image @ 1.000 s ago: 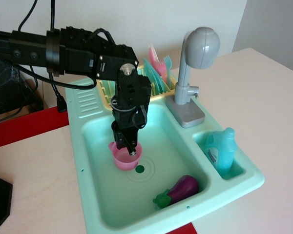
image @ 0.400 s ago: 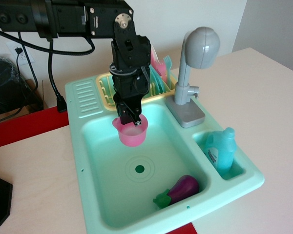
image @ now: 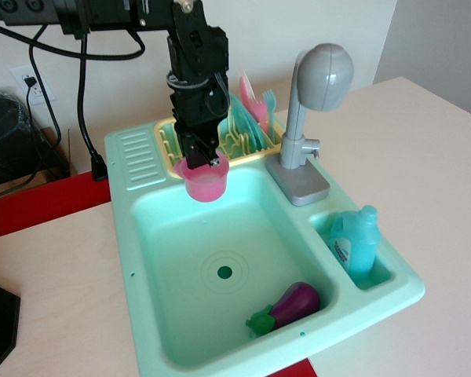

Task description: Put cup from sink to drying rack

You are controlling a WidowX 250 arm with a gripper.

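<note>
Compared with the earlier frames, the cup [image: 205,180] had moved up and toward the back of the sink [image: 149,228]; it had been down near the drain mark, and now it hung in the air at the basin's rear edge. In the only view, the gripper [image: 202,159] pointed straight down and its fingers were closed on the rim of the cup, which stayed upright. The cup was just in front of the drying rack [image: 169,143] and not yet in it. Plates [image: 251,114] stood in the rack. An eggplant [image: 293,305] lay on the basin floor, near the front right corner. A blue bottle [image: 355,240] stood in the small side compartment, beside the grey faucet [image: 310,118].
</note>
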